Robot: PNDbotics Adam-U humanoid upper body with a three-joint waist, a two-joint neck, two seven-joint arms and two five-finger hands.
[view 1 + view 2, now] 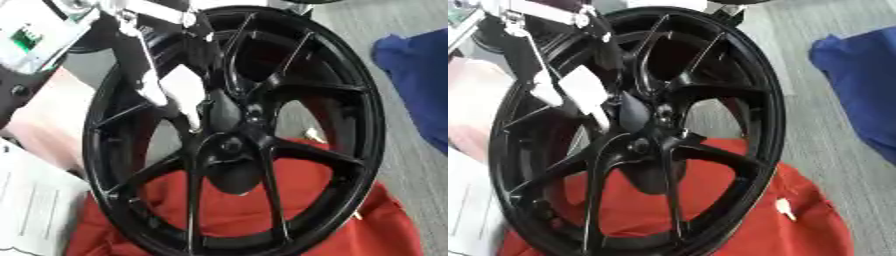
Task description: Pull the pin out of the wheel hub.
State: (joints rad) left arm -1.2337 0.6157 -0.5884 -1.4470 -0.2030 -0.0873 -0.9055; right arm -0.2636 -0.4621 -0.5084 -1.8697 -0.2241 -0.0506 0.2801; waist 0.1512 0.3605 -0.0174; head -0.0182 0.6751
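Wheel hub [236, 145] upright on cloth [350, 220]; left hand [175, 95] before its upper-left spokes; paper [35, 200] at left

red cloth [350, 225], blue fabric [859, 75], white paper [35, 200]

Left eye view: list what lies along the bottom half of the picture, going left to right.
White paper sheet → red cloth under the black wheel → grey floor → blue cloth at the right edge, higher up.
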